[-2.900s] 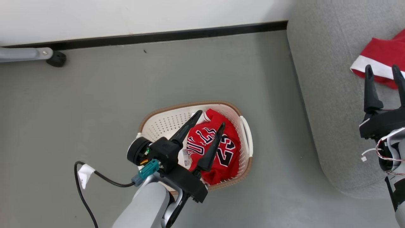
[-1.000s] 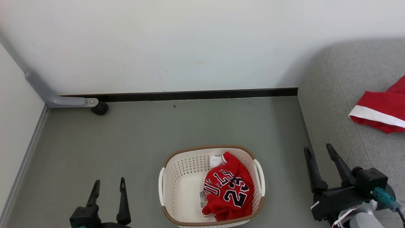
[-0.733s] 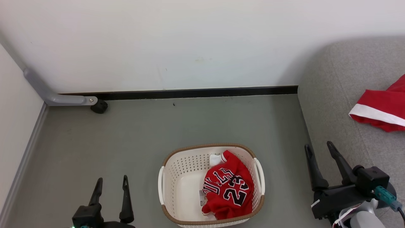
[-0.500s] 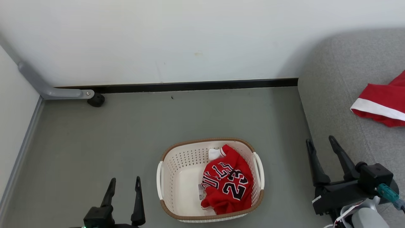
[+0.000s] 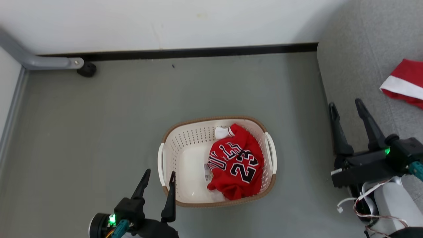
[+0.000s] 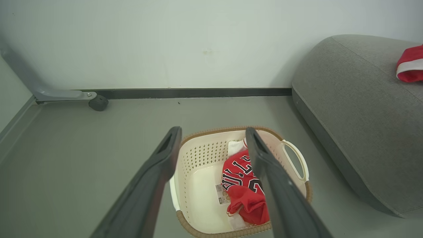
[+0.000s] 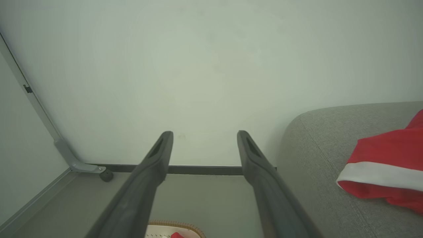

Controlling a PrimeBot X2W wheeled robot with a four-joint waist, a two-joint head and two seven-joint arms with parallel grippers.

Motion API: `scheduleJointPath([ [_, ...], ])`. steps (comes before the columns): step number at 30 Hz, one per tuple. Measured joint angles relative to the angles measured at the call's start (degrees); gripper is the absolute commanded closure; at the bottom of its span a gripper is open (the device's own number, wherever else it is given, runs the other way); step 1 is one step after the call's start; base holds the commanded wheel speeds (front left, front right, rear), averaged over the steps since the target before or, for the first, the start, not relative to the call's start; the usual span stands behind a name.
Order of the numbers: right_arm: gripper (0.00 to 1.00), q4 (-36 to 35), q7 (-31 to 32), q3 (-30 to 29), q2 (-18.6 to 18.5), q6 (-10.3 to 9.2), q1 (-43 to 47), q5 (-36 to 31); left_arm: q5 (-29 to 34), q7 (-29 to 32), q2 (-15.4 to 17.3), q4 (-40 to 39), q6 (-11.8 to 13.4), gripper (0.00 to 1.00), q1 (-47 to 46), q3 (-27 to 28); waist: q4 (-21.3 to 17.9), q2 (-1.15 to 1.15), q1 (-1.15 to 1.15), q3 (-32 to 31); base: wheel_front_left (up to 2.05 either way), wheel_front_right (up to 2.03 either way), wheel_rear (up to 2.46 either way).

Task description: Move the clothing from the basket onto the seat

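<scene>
Head view: L pincer (image 5: 160, 172) & R pincer (image 5: 345, 102) wide open, both empty

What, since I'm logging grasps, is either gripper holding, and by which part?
Nothing. The left gripper and right gripper are both open and empty; the jersey lies loose in the basket.
</scene>
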Motion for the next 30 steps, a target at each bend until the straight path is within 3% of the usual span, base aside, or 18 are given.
scheduleJointPath([
  [10, 0.00, -2.63, 0.00, 0.16, -0.24, 0.01, -7.77, -1.15, 1.45, 0.00, -0.30, 4.50, -1.43, 0.00, -7.86, -2.22, -0.54, 0.00, 0.01, 7.96, 0.00, 0.00, 0.00],
  [30, 0.00, -5.89, -0.01, 1.42, -0.68, 0.01, -14.69, -3.23, 1.74, 0.00, -0.70, 11.70, -4.49, 0.00, -24.25, -6.72, -2.89, 0.01, 0.01, 24.28, 0.00, 0.00, 0.00],
])
